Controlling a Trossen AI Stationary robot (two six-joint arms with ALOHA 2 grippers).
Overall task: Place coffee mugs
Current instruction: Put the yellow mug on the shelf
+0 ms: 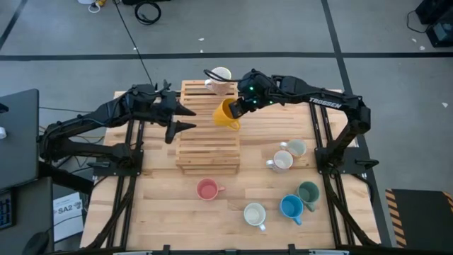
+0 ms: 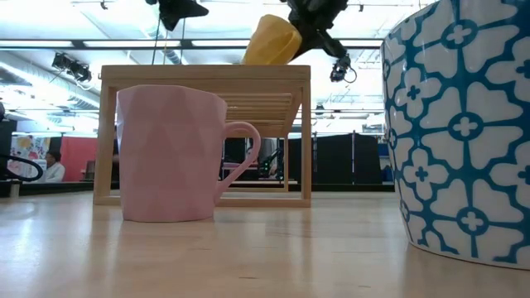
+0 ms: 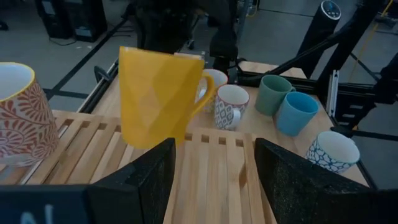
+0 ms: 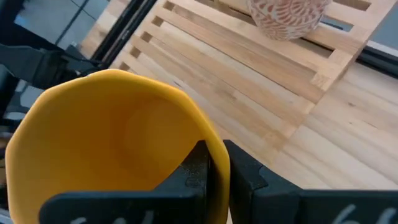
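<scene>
1. R gripper [image 4: 214,171]: my fingers are pinched tight on the rim of the orange mug [image 1: 226,114], one finger inside and one outside the wall. The mug hangs tilted, clear above the slatted wooden rack [image 1: 207,145], over its right-hand part near the far end.

2. L gripper [image 1: 185,117]: my jaws are spread wide with nothing between them. It hovers above the rack's left edge, just beside the orange mug but not touching it.

3. Near table edge, per high view: white mug [image 1: 254,214] and blue mug [image 1: 291,207], with the dark green mug [image 1: 308,192] just beside the blue one. The pink mug [image 1: 207,189] stands upright to the left of these, in front of the rack's near end.

4. Mid table, right of rack: two pale mugs close together, a patterned white one [image 1: 282,161] and a white one [image 1: 295,148] with a reddish pattern behind it.

5. Far end of rack: red-patterned mug [image 1: 221,80] stands upright on the slats, apart from the orange mug.

6. Low view: pink mug and a blue-patterned mug [image 2: 464,124] fill the foreground on the table [image 2: 248,257].
</scene>
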